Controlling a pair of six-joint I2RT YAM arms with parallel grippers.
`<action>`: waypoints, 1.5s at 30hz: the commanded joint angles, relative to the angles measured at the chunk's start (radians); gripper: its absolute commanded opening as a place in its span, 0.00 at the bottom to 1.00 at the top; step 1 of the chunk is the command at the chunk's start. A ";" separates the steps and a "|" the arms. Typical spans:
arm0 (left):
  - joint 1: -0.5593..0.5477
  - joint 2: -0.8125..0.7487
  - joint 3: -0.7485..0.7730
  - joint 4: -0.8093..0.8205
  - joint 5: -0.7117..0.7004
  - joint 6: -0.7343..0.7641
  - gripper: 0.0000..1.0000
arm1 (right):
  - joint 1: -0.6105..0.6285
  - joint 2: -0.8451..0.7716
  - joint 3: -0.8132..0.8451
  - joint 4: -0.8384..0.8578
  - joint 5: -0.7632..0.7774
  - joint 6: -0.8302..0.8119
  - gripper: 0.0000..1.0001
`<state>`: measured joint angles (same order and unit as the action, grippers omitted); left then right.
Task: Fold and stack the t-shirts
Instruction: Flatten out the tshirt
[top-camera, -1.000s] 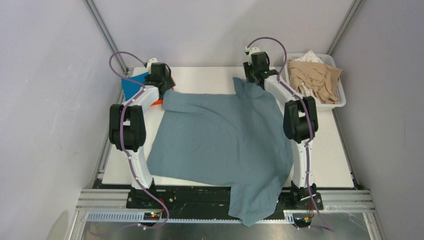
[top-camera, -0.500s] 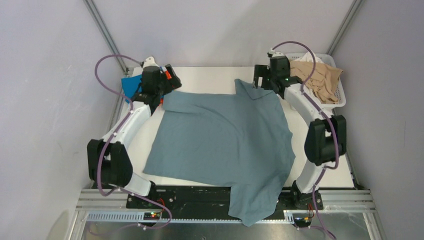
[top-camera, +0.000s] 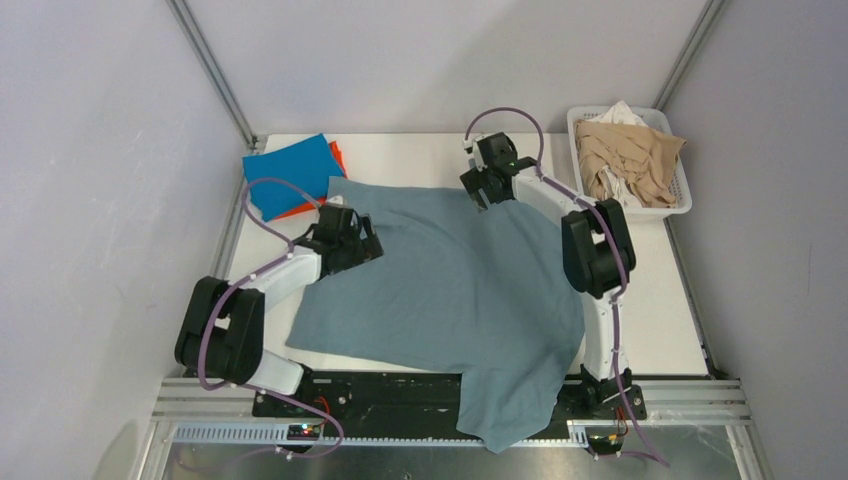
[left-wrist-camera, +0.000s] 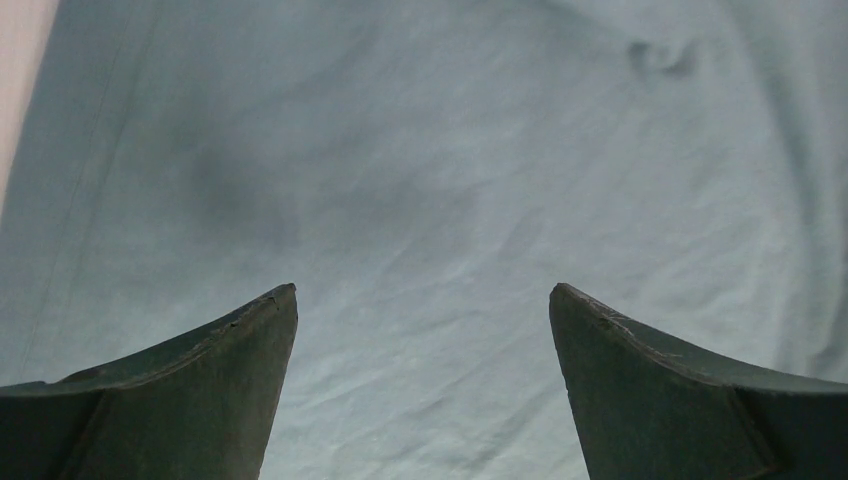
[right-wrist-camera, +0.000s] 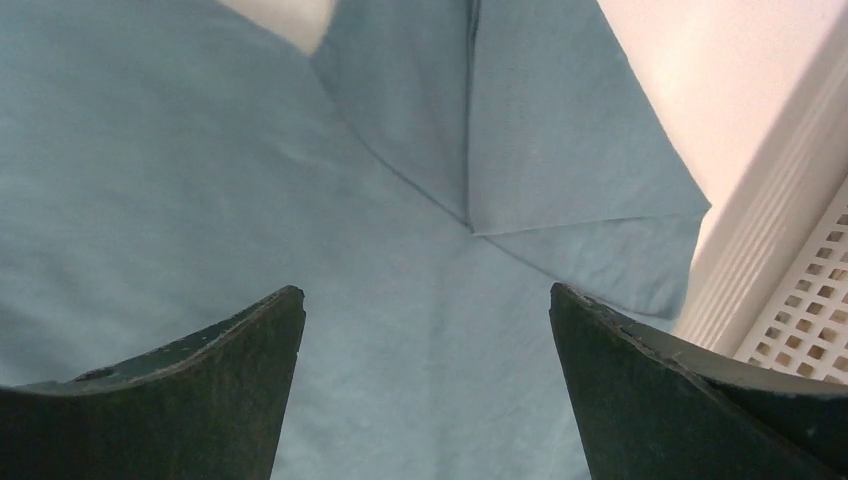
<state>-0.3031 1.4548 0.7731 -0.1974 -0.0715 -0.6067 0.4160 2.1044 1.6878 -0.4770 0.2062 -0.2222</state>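
Across the middle of the desk (top-camera: 420, 148) lies the large grey-blue t-shirt (top-camera: 450, 285), opened out nearly flat, which I judge to be the lay-out needed before any fold can be made. One flap of it (a sleeve, by the look of it) spills over the near edge between the arm bases, so the cloth is not yet squared up.

At the far left corner sit the bright blue t-shirt (top-camera: 290, 172) and, beneath it, the orange t-shirt (top-camera: 339, 154), of which only slivers show. They appear folded and make the stack's place. The grey-blue shirt's far left corner comes just beside them.

Over the shirt's left part hangs the left end effector (top-camera: 352, 240), jaws spread wide and gripping nothing; its wrist view shows only lightly wrinkled cloth between the fingers. The right end effector (top-camera: 488, 185) hovers above the far sleeve, equally wide and empty. Its camera shows the sleeve's seam and edge ahead, likely a spot to pinch.

Off at the far right stands the white slatted basket (top-camera: 681, 205) with a beige garment (top-camera: 630, 155) and a white garment (top-camera: 622, 111) heaped in it, kept apart from the folding area.

No brand, label or writing can be read anywhere (the shirts look plain).
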 joint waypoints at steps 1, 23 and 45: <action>0.000 -0.057 -0.057 0.020 -0.060 -0.054 1.00 | -0.036 0.064 0.117 -0.043 0.086 -0.069 0.95; 0.002 -0.262 -0.281 -0.103 -0.178 -0.103 1.00 | -0.077 0.230 0.230 -0.029 0.010 -0.248 0.95; 0.015 -0.235 -0.246 -0.182 -0.235 -0.143 1.00 | -0.134 0.393 0.421 0.142 0.028 -0.367 0.71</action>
<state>-0.2989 1.1736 0.4973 -0.3294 -0.2657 -0.7235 0.3012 2.4920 2.0911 -0.3241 0.3412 -0.5411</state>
